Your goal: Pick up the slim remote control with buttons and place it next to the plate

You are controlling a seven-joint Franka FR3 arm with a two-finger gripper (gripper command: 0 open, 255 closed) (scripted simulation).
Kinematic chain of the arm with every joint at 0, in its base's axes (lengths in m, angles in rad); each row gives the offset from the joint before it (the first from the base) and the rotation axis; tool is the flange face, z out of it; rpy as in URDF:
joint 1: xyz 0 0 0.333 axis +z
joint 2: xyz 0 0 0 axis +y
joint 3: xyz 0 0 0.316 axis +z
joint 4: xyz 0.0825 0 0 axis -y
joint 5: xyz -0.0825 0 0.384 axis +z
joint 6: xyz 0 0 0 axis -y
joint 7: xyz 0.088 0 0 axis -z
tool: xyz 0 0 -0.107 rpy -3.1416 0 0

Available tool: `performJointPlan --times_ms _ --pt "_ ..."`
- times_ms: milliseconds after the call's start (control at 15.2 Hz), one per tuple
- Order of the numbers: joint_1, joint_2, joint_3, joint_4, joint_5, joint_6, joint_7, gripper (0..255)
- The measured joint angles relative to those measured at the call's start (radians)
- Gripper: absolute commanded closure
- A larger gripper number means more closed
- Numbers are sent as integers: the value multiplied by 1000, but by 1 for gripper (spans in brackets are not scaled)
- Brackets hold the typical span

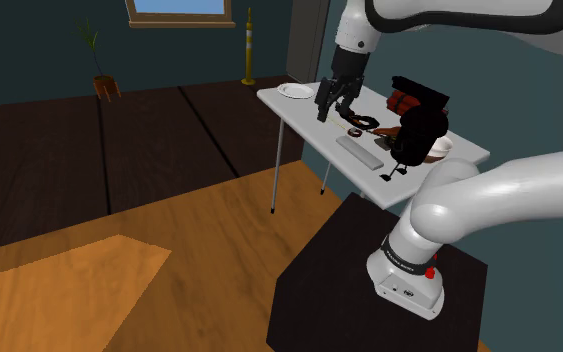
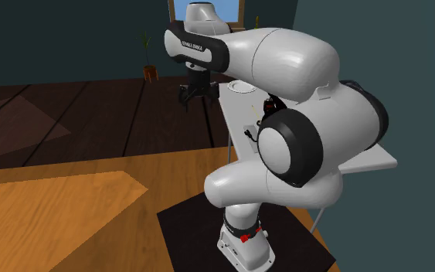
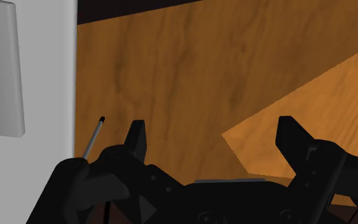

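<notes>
The pincer [image 1: 327, 112] hangs open and empty by the white bench's [image 1: 299, 108] edge, 2 fingers apart, with the slim grey remote [image 1: 359, 152] flat on the bench near it and the plate [image 1: 295, 91] on its opposite side.

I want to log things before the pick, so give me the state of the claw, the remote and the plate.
Claw: open, nothing between its fingers, hovering just off the table edge.
Remote control: plain grey, lying flat on the table, not held.
Plate: white, flat at the table's far end, apart from the remote control.
</notes>
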Motion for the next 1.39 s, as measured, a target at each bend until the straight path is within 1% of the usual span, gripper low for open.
performJointPlan --times_ms 132,330,660,792,1122,1386 --pt "-4 -1 -8 -10 -6 8 -9 0" --pt "-28 -3 -52 -52 -41 43 -55 0" --pt "-79 19 -146 -137 -116 140 -149 0" --pt "-96 37 -177 -147 -140 167 -179 0" --pt "-150 107 -283 -189 -216 278 -278 0" --pt "-184 194 -369 -199 -264 376 -356 0"
